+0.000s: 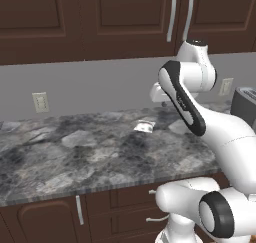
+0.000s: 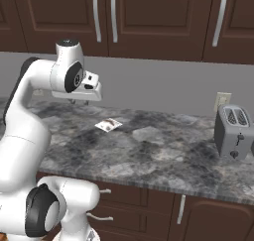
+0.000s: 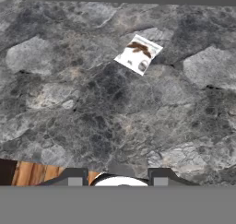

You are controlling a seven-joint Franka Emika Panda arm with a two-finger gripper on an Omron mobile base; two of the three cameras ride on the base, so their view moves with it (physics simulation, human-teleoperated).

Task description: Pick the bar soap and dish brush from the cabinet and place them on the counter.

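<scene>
The cabinet (image 1: 125, 17) (image 2: 158, 17) hangs above the counter with its dark brown doors shut and its long silver handles (image 1: 172, 17) (image 2: 96, 12) hanging down. The bar soap and the dish brush are out of view. My gripper (image 1: 162, 102) (image 2: 79, 101) (image 3: 117, 179) hovers over the marbled counter (image 1: 90, 152) (image 2: 158, 155) (image 3: 106, 108) and points down at it. Its fingertips (image 3: 76, 179) stand apart with nothing between them.
A small whitish packet (image 1: 145, 126) (image 2: 108, 125) (image 3: 138, 54) lies on the counter just ahead of the hand. A grey toaster (image 2: 234, 131) (image 1: 245, 104) stands at the right by a wall outlet (image 2: 222, 101). Brown drawers (image 1: 130, 207) sit below the counter edge.
</scene>
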